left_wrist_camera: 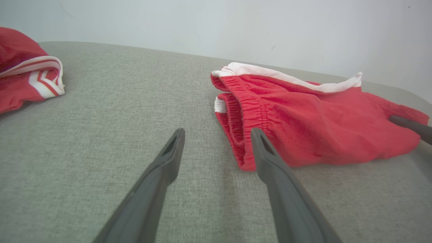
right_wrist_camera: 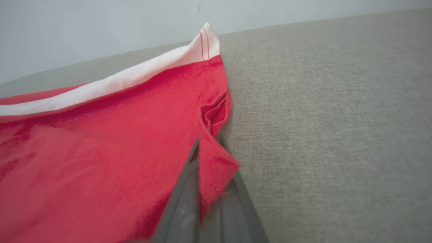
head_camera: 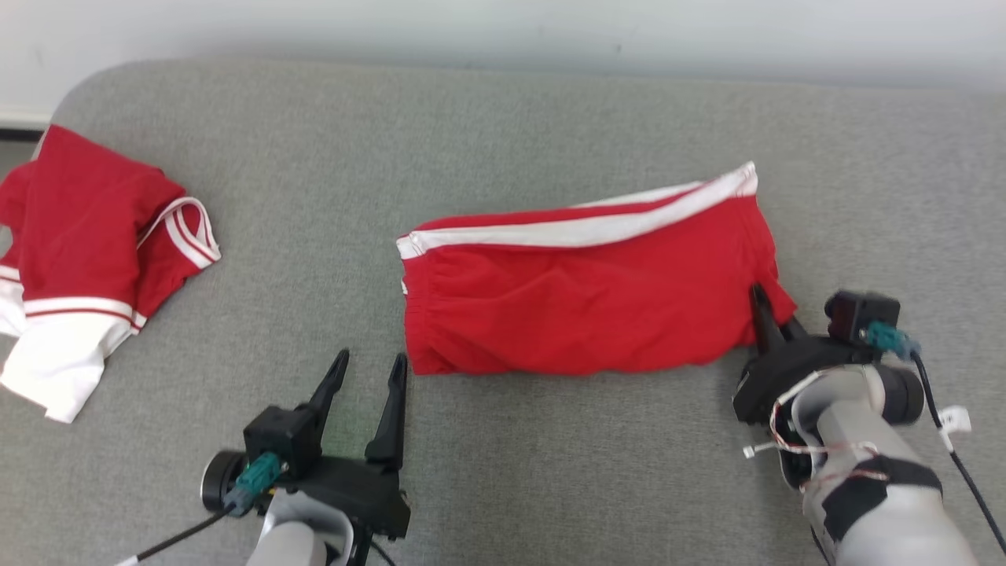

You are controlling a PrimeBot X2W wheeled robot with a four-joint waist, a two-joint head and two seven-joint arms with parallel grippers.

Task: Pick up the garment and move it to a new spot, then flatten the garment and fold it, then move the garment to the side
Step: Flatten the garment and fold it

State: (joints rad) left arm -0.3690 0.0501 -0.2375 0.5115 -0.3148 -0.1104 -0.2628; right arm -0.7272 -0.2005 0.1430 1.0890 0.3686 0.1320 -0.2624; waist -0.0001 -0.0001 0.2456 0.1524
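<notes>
- Right claw is clenched on the near right corner of the red shorts. One dark finger lies on top of the cloth and the other runs under it.
- Seen from the right wrist, the hem corner is pinched between the two fingers, and a small flap of red cloth hangs over to the right of them.
- The left claw is released, its fingers spread wide with nothing between them, pointing toward the far side.
- It sits just beside the near left corner of the shorts. Whether its right finger touches the waistband cannot be told.
- The shorts lie folded on the right half of the grey surface, their long side running left to right.
- Their gathered waistband is at the left end, and a white stripe runs along the far edge.
- A second garment, red with white bands, lies crumpled at the left edge of the surface, well apart from the shorts and both claws.
- A pale wall stands behind the far edge of the surface.
</notes>
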